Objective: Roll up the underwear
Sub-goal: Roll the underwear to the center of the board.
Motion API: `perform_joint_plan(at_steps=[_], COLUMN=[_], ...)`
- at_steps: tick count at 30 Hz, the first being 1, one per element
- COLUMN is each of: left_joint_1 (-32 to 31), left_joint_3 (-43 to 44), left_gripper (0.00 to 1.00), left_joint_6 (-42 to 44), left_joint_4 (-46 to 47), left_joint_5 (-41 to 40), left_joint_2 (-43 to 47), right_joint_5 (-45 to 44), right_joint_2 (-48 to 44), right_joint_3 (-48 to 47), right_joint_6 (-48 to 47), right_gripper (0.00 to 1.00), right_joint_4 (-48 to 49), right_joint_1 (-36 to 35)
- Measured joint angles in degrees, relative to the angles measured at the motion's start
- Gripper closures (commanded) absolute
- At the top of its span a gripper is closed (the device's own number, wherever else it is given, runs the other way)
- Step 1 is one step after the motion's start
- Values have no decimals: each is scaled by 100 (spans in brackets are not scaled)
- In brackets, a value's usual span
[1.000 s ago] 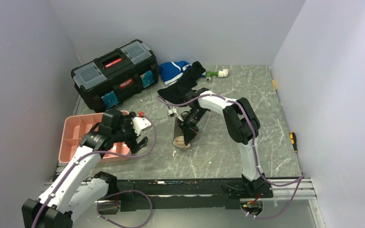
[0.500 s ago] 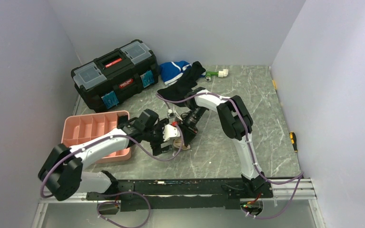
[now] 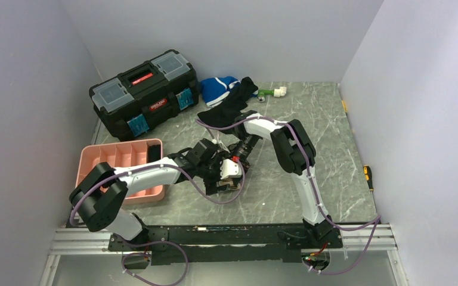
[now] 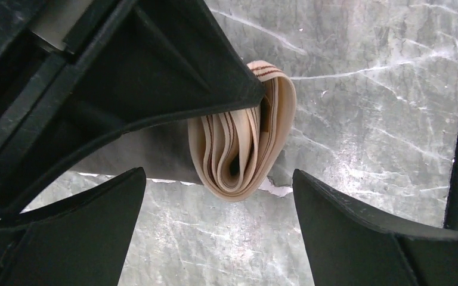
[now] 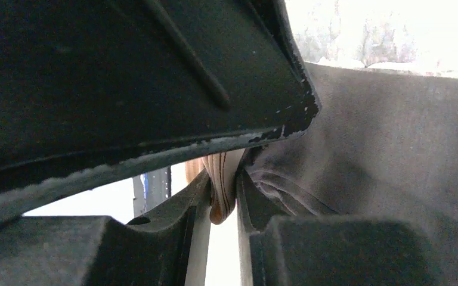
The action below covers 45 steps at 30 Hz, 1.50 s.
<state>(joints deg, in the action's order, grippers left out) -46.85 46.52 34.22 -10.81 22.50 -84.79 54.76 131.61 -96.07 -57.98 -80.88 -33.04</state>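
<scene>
Two arms meet low over the table [image 3: 334, 167], just right of the pink tray [image 3: 95, 161]. The left arm stretches flat past the tray's near side, its left gripper [image 4: 217, 179] spread wide. The right arm folds back toward the tray, its right gripper [image 5: 222, 202] pinched on the underwear [image 4: 244, 143]. The rolled beige waistband end lies on the table between the left gripper's fingers [image 4: 83, 226], touching neither. Beyond the tray stands a black toolbox [image 3: 145, 92]; right of that lie a black garment [image 3: 229, 107] and a blue-and-white garment [image 3: 217, 88].
</scene>
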Motion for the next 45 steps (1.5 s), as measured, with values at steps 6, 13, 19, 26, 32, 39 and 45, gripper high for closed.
perform_joint_plan(at_steps=[6,13,19,26,32,39,45], left_joint_1=[-173,-219,-234,-264,-264,-264,-271], left_joint_3=[98,109,-221,-743,-796,-901,-901], left_gripper=[5,3,1,1,2,8,16], left_joint_6=[-92,-195,-201,-166,-192,-229,-240], left_joint_4=[35,138,448,931,1379,1646,1655], left_joint_5=[-262,-444,-422,-278,-175,-70,140], left_joint_2=[-286,-358,-140,289,282,243,149], right_joint_5=[-72,-79,-70,-66,-63,-59,-50], right_joint_2=[118,149,149,149,149,149,149], right_joint_3=[0,0,0,0,0,0,0], right_joint_6=[-111,-118,-116,-96,-74,-55,-31], right_gripper=[78,78,78,78,78,78,78], right_joint_4=[-173,-181,-179,-175,-166,-164,-164], right_joint_1=[57,79,72,59,59,59,59])
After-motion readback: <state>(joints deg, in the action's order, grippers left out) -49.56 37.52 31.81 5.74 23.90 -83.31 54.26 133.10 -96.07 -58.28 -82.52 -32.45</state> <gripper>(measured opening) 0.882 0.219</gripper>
